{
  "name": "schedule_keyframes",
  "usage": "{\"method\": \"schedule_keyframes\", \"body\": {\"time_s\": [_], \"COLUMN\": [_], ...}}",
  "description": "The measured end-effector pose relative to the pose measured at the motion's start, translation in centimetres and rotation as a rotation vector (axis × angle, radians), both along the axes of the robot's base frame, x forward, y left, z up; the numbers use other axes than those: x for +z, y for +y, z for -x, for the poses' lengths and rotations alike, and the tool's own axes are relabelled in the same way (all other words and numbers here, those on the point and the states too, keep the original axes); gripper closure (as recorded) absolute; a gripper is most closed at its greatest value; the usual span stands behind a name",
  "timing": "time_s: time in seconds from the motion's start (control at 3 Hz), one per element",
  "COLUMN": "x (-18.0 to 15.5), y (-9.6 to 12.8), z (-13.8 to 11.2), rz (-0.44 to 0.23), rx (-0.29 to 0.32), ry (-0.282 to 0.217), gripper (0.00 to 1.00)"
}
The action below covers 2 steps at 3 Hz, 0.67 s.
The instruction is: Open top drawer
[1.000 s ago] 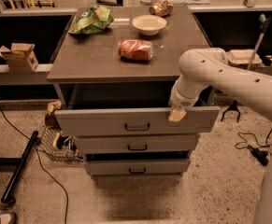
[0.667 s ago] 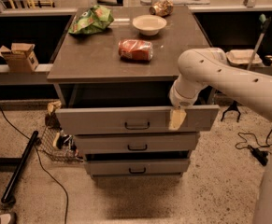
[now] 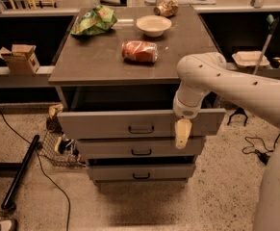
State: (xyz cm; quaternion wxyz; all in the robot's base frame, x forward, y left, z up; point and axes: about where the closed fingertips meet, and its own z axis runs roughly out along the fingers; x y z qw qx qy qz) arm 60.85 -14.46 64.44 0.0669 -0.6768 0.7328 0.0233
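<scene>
1. Three grey drawer fronts are counted in one cabinet (image 3: pixel 96 64), stacked one under another, and each carries one small dark loop handle at its centre.
2. The top drawer (image 3: pixel 106 125) is seen as the widest and tallest of the three. It sits directly under the cabinet top and stands well forward of the carcass, with a dark open gap above its front edge.
3. Its handle (image 3: pixel 141 129) is left free; nothing is touching it.
4. The middle drawer (image 3: pixel 110 148) and the bottom drawer (image 3: pixel 110 173) are seen below it, narrower and shorter, both set further back than the top one.
5. One gripper (image 3: pixel 182 134) is counted, cream-coloured and pointing down. It is placed in front of the right part of the top drawer front, to the right of the handle, with its tip overlapping the middle drawer front.
6. Whether the gripper is open or closed cannot be told, since it seems to be viewed edge-on; nothing is seen held in it.
7. One white arm (image 3: pixel 235 88) is seen reaching in from the right.
8. Four things are counted on the cabinet top: one green bag (image 3: pixel 94 20), one pale bowl (image 3: pixel 153 25), one red can (image 3: pixel 139 51) lying on its side, and one crumpled item (image 3: pixel 166 7) at the back edge.
9. One cardboard box (image 3: pixel 19 57) is seen on the ledge to the left, and one wire basket (image 3: pixel 50 150) on the floor beside the cabinet.
</scene>
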Motion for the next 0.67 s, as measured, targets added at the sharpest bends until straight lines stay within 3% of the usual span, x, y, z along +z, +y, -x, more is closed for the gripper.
{"method": "schedule_keyframes", "body": {"time_s": [0.33, 0.67], "x": [0.0, 0.1], "y": [0.3, 0.4], "z": [2.3, 4.4], "rz": [0.030, 0.033], "rx": [-0.008, -0.001], "ry": [0.100, 0.190], "gripper": [0.00, 0.15]}}
